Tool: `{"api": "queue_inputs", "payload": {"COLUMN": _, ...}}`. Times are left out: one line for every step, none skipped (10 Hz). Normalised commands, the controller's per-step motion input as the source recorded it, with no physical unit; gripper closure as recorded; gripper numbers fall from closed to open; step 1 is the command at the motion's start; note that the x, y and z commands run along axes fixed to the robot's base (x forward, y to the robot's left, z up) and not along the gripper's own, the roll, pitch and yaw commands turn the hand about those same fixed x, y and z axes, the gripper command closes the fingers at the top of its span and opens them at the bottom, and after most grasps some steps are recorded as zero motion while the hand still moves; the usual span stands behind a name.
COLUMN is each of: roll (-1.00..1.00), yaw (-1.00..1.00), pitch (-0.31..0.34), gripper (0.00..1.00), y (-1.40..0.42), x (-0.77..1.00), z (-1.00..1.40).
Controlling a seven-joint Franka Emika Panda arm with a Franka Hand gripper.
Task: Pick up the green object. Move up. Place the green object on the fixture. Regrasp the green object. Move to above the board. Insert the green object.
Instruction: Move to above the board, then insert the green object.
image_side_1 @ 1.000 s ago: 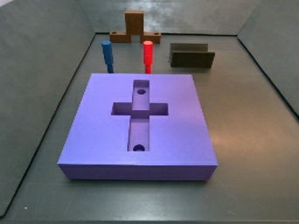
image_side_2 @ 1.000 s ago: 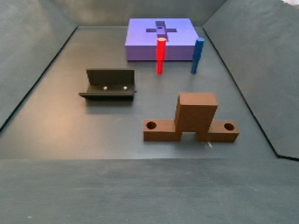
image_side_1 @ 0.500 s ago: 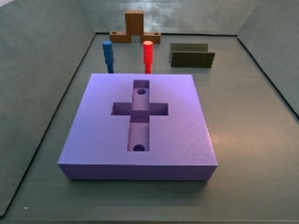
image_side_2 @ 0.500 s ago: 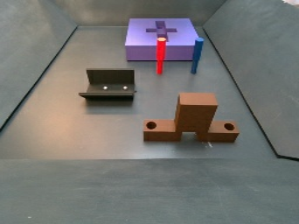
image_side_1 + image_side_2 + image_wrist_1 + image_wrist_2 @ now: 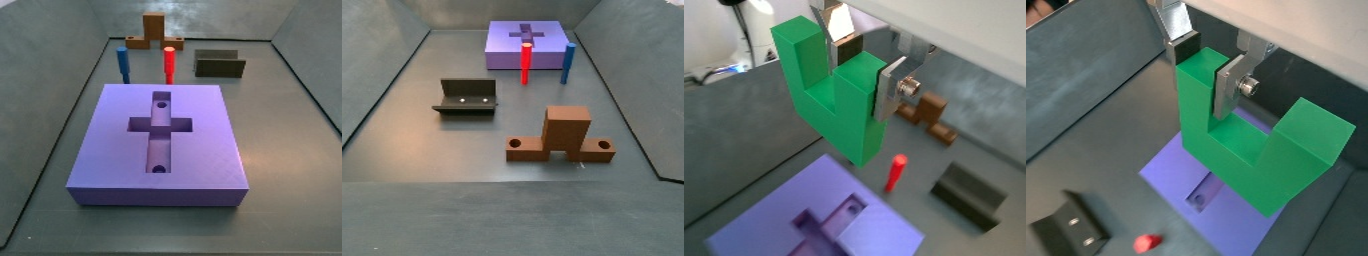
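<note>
Claw (image 5: 862,62) closed on one prong of the bright green blocky U-shaped piece (image 5: 831,95), silver finger plates pressed to its sides, held high above the large purple slab with a cross-shaped recess (image 5: 818,215). In this wrist view, a thin red peg (image 5: 895,172), the small dark olive-brown fixture (image 5: 969,194) and a lighter brown cross-shaped stand (image 5: 929,108) sit on the grey floor below.

In a wrist view, the green piece (image 5: 1253,140) hangs over the purple slab (image 5: 1213,190).

In both side views, neither claw nor green piece appears. Red peg (image 5: 170,64) and thin blue peg (image 5: 122,65) stand upright just behind the slab (image 5: 160,140); the fixture (image 5: 466,96) stands apart from it.
</note>
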Motion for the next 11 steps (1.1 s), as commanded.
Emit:
{"api": "queue_inputs", "payload": {"roll": -0.53, "yaw": 0.02, "pitch": 0.0, "gripper": 1.0, "y": 0.02, "x": -0.06, "z": 0.01}}
{"api": "queue_inputs", "payload": {"roll": -0.4, "yaw": 0.01, "pitch": -0.009, "gripper": 1.0, "y": 0.02, "x": -0.05, "z": -0.01}}
{"api": "queue_inputs", "payload": {"roll": -0.22, "yaw": 0.0, "pitch": -0.012, "gripper": 1.0, "y": 0.0, "x": -0.03, "z": 0.0}}
{"api": "queue_inputs", "payload": {"roll": 0.0, "yaw": 0.0, "pitch": 0.0, "gripper": 1.0, "y": 0.0, "x": 0.0, "z": -0.02}}
{"api": "queue_inputs", "payload": {"roll": 0.0, "yaw": 0.0, "pitch": 0.004, "gripper": 1.0, "y": 0.0, "x": 0.01, "z": 0.0}}
{"api": "queue_inputs", "payload": {"roll": 0.0, "yaw": -0.01, "pitch": 0.0, "gripper": 1.0, "y": 0.0, "x": 0.0, "z": 0.0}}
{"api": "queue_inputs", "payload": {"roll": -0.09, "yaw": 0.0, "pitch": -0.034, "gripper": 1.0, "y": 0.0, "x": 0.0, "z": -0.22}}
{"api": "queue_inputs", "payload": {"roll": -0.17, "yaw": 0.0, "pitch": -0.106, "gripper": 1.0, "y": 0.0, "x": -0.03, "z": -0.37}}
{"api": "queue_inputs", "payload": {"roll": -0.2, "yaw": 0.0, "pitch": -0.141, "gripper": 1.0, "y": 0.0, "x": -0.09, "z": -0.47}}
{"api": "queue_inputs", "payload": {"roll": -0.19, "yaw": 0.0, "pitch": -0.144, "gripper": 1.0, "y": 0.0, "x": -0.13, "z": -0.49}}
{"api": "queue_inputs", "payload": {"roll": -0.22, "yaw": 0.0, "pitch": -0.124, "gripper": 1.0, "y": 0.0, "x": -0.06, "z": -0.44}}
